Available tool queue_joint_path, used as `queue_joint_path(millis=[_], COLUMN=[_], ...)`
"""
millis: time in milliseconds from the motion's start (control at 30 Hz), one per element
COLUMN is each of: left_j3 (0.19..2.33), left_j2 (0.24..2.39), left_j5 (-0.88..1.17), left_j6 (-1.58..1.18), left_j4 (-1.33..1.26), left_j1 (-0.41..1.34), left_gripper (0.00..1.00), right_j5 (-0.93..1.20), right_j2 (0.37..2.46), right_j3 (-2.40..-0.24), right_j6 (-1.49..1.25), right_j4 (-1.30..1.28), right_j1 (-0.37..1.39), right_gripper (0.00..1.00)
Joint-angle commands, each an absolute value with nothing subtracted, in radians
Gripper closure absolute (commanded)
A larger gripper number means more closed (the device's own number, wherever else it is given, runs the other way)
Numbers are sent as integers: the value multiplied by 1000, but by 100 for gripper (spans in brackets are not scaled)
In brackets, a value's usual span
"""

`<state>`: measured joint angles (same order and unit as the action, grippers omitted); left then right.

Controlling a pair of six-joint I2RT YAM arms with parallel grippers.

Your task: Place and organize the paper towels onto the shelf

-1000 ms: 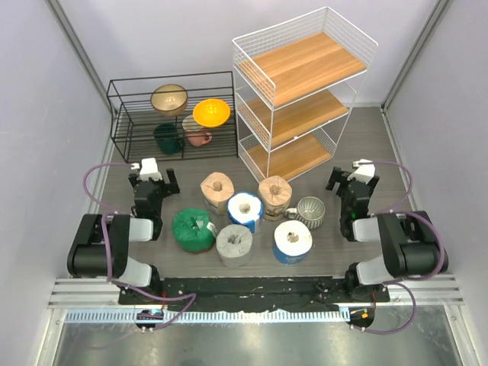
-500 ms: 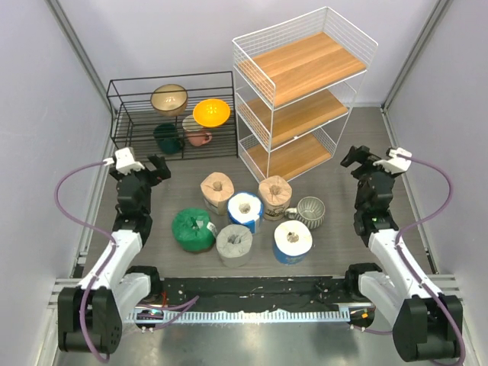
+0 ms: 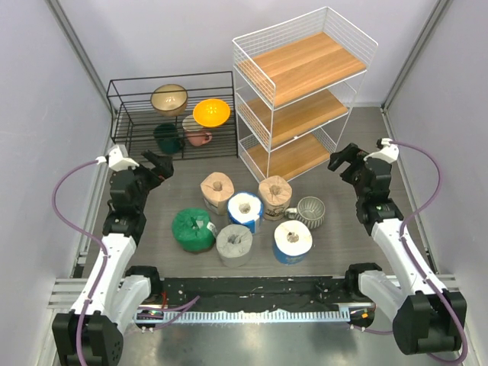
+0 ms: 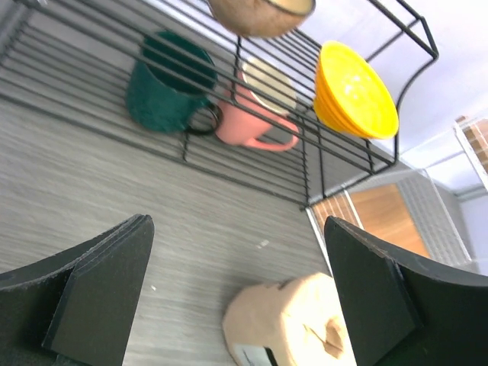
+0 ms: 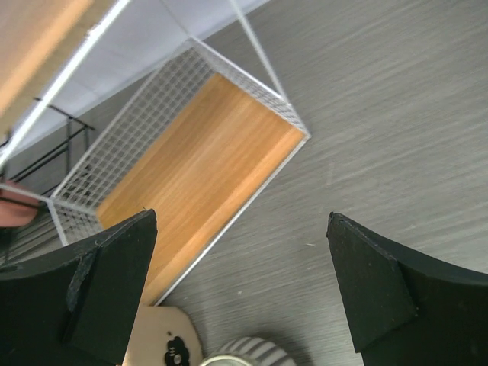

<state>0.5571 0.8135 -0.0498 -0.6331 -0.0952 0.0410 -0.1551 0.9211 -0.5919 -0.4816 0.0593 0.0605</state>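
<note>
A grey wood-grain tabletop (image 3: 339,236) sits between pale walls. The six fat, wrapped cylindrical paper towels (image 3: 245,210) stand clustered at lower centre, none yet on the tall white wire shelf with three wooden boards (image 3: 309,65) at upper right. They look light and squashy under slick wrap, so a gentle pinch across the sides seems best. The left end effector (image 3: 158,165) and right end effector (image 3: 342,158) both gape wide, empty. A ribbed mug (image 3: 309,211) crowds the right-hand rolls, and the shelf's wire rims narrow each opening.
</note>
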Motion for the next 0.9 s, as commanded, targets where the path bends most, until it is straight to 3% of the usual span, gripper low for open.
queue_joint_path(millis=[0,200,533,867], left_j3=[587,549,649,591], left_j2=[807,769,793,787], left_j5=[55,100,-66,-103], left_j6=[-698,-675,-592,-595], left_j4=[-15,-5,206,166], left_j1=[41,43,176,216], left_gripper=[0,0,0,0], right_j5=[-17,208,-55,-130], right_j2=[911,979,1051,1178], right_j3=[-660,-707,-761,-799], right_j6=[-486,-531,-518,-517], right_j4=[12,-54,-196,-193], right_j1=[58,90,432,514], right_gripper=[0,0,0,2])
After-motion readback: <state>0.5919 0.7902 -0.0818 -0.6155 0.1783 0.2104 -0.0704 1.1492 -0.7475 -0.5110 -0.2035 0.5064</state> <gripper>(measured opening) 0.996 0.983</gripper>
